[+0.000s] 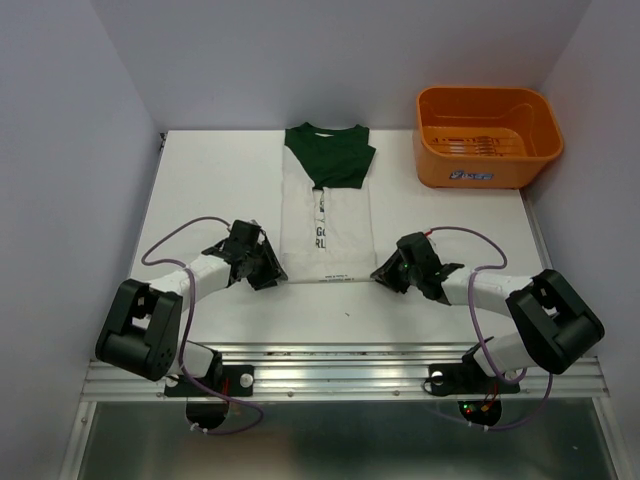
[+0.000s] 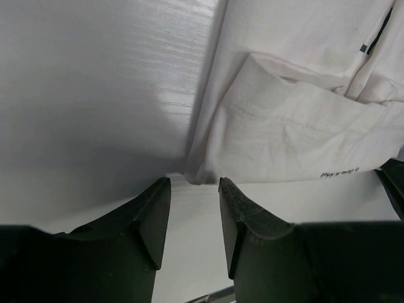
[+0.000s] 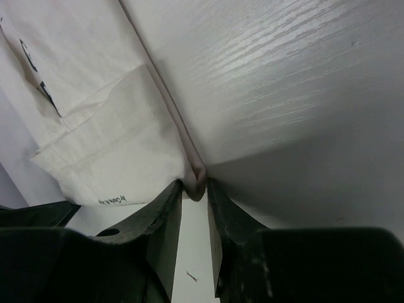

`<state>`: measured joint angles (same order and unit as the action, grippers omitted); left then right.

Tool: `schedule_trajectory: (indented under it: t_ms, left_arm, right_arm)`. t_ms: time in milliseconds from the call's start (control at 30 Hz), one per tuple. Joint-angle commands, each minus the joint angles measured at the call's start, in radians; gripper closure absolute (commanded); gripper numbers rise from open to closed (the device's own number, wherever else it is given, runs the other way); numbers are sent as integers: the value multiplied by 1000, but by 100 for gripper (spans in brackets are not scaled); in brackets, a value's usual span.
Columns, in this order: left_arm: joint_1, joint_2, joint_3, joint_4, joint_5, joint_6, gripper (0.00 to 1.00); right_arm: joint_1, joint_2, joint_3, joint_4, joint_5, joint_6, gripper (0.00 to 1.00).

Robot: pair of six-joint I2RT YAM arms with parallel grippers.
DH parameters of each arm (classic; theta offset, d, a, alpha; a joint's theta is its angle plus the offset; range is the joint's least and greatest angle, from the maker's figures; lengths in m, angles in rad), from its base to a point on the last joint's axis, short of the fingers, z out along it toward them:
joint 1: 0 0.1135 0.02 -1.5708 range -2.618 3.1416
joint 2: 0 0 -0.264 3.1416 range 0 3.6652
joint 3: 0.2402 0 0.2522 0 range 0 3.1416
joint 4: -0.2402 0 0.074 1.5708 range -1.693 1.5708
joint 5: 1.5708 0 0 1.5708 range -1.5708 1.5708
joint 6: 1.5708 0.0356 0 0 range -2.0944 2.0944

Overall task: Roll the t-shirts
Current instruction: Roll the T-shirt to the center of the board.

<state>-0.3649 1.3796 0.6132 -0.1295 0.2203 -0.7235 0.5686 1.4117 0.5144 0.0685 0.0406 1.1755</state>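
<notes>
One t-shirt point(image 1: 325, 225) lies flat on the white table point(image 1: 210, 190), folded into a long narrow strip, dark green at the far end and white with small dark lettering toward me. My left gripper point(image 1: 273, 275) is at its near left corner. In the left wrist view that gripper point(image 2: 194, 184) is open, and the cloth corner point(image 2: 197, 172) lies just beyond the fingertips. My right gripper point(image 1: 381, 272) is at the near right corner. In the right wrist view this gripper point(image 3: 195, 187) is partly open, with the corner between its tips but not yet pinched.
An orange plastic basket point(image 1: 487, 135) stands at the table's far right corner. White walls enclose the table on the left, back and right. A metal rail point(image 1: 340, 365) runs along the near edge by the arm bases.
</notes>
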Motion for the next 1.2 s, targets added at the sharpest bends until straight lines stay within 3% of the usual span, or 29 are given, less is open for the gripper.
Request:
schedule_trajectory:
  t_ms: [0,233,367,467,1167]
  left_arm:
    - [-5,-31,-33,-16,-2,-5,53]
    - [-6,1,-23,11,-2,-5,80]
    - [-6,9,-10,8,-7,-8,100]
    - [-6,3,3,-4,-22,-11,100]
    - [-2,-73,163,-111,-79,-14,100]
  right_arm:
    - [-6,-19,-13,25,-8,-7,71]
    - [-6,-13,4,27,-24,-27,74]
    - [-6,-11,10,37,-33,-36,91]
    - [-6,-16,24,34,-21,-50,99]
    - [-6,-45,165,-65,56,-105,99]
